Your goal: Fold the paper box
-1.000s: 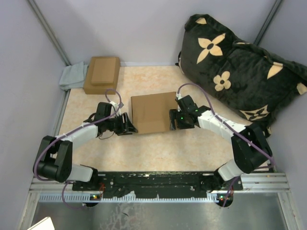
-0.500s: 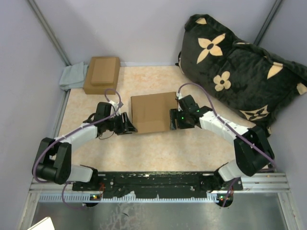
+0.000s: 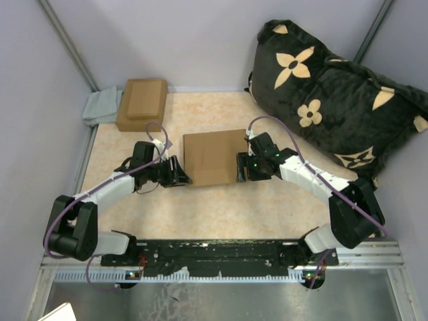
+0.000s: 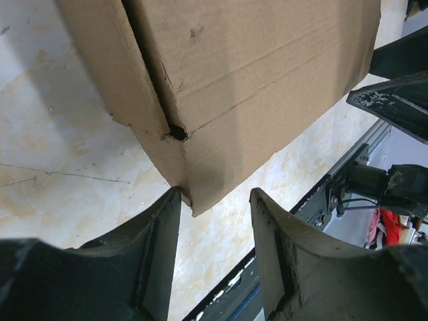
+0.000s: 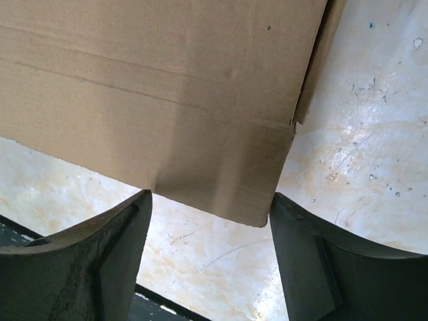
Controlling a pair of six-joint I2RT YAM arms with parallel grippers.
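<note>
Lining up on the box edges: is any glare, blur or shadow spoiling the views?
Top view: even light, sharp, box clear. Left wrist: creases crisp, near jaws dark and soft. Right wrist: glare on the table at right, soft shadow across the box's lower edge.

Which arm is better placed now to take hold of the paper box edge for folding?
Probably the right. The right gripper stands open with a broad stretch of the paper box edge between its fingers; the left gripper, also open, has only a corner tip.
</note>
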